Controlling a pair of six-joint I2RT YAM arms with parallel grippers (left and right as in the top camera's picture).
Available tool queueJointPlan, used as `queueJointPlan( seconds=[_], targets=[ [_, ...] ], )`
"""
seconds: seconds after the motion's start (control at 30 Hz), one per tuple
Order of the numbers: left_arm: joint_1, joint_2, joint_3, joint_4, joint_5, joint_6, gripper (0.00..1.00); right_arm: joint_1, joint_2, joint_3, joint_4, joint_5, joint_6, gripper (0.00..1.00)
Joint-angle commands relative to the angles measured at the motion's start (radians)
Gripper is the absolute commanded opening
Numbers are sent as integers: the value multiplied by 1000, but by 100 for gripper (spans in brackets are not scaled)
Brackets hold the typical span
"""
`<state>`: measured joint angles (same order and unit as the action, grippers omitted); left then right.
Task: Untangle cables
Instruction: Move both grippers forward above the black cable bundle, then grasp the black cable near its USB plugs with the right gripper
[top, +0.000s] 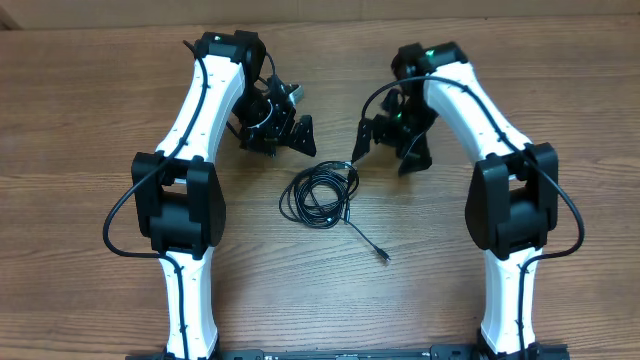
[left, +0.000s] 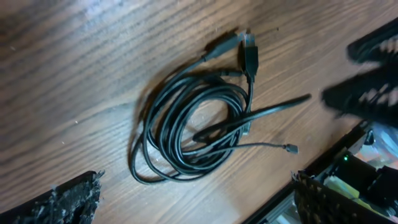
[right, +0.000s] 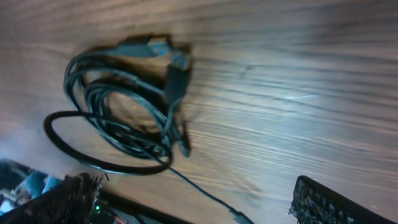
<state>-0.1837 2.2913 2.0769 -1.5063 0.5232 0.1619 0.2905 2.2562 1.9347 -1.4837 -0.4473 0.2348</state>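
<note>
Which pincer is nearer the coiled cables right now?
Right, narrowly. The right pincer hangs open just beyond the plug ends of the cables; the left pincer sits slightly farther off, on the coil's other side.

No writing, label, brand, number or sign can be read in any view. The plug ends of the cables (left: 249, 59) are too small and blurred to show any marking, and the desk (top: 100, 100) shows only wood grain.
</note>
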Motion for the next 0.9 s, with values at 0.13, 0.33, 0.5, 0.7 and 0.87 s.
queueJointPlan(
  seconds=[0.13,0.33,0.5,0.7,0.87],
  targets=[
    [-8,5,-5,10,-44,25,100,93,-3,-10,25,-119,-148,100],
    [-7,5,-5,11,-45,25,99,109,-3,-10,25,17,-154,100],
    [-6,5,-5,12,-70,25,99,109,-3,-11,66,93,-154,100],
    [-6,5,-5,18,-115,24,100,109,-3,-11,162,156,-158,100],
    [-6,5,-5,18,-116,24,100,109,-2,-12,169,156,-158,93]
  ],
)
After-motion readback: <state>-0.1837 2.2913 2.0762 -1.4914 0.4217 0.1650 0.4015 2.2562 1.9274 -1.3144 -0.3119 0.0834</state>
